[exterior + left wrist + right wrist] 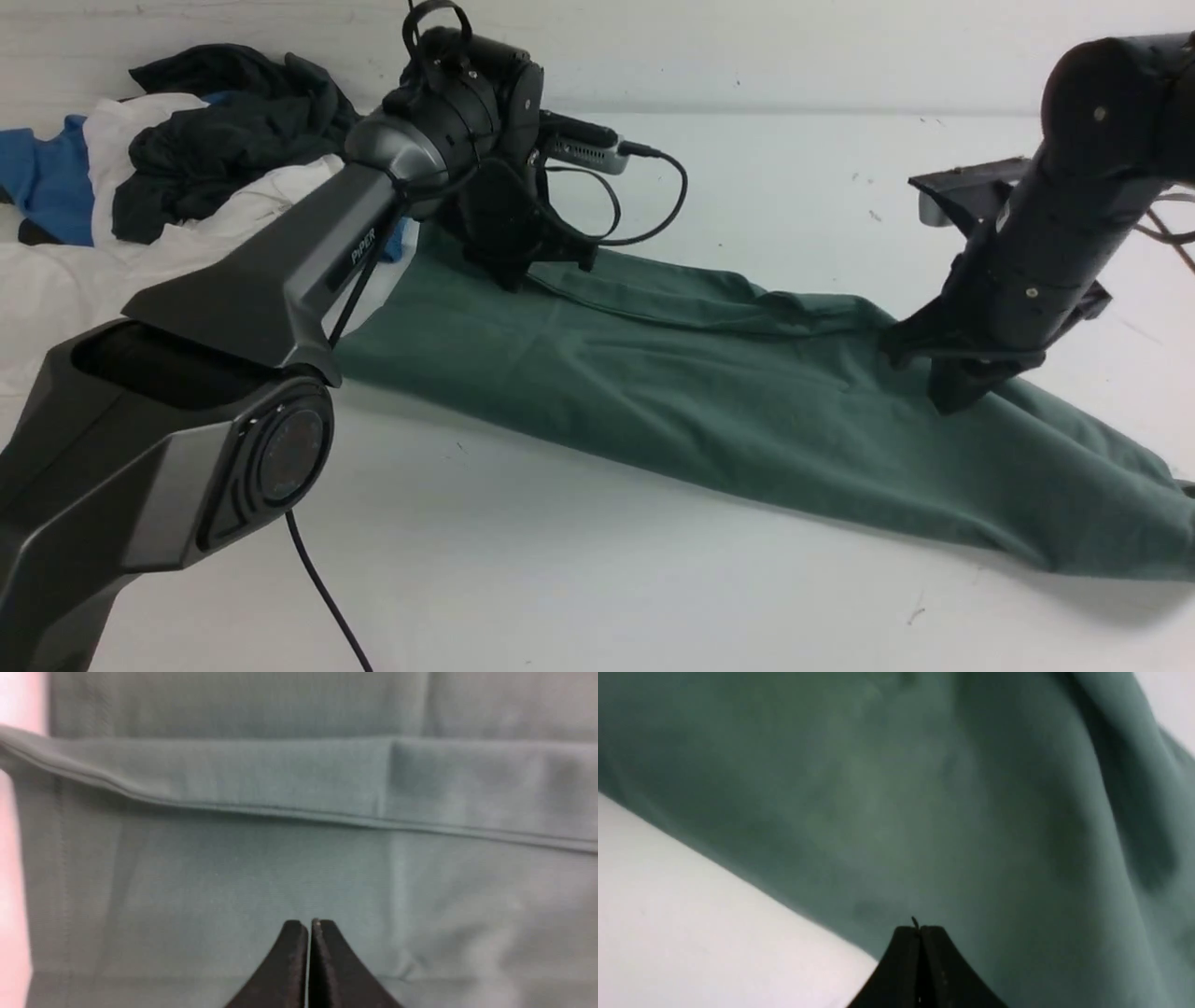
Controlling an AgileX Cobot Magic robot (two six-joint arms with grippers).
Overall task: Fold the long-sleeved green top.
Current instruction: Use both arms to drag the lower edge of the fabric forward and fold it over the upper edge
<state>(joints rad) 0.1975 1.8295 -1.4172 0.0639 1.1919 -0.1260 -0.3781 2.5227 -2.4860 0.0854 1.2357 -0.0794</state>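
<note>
Front view, green long-sleeved top (pixel 709 401): a long folded band on the white tabletop (pixel 560 579), its long axis slanting from the far left to the near right, where the frame cuts its end.
Front view, black left gripper (pixel 588 257): at the band's far-left portion, by the loose upper layer edge.
Front view, black right gripper (pixel 920 383): over the band's right portion; nearer arm to the near-right end, which lies rightward and toward the camera from its jaws.
Front view, surroundings: heap of white, blue and dark garments (pixel 224 177) beyond the left arm, beside the band's left end; left forearm obstructs the view there.
Left wrist view, jaws: closed together, no fabric visible between the tips; layer edge runs crosswise ahead of them.
Right wrist view, jaws: closed together, nothing visible between them; band edge passes close by, oblique to the fingers.
Next move, judged: open the right jaws and approach the near-right end; contact with cloth cannot be confirmed.
</note>
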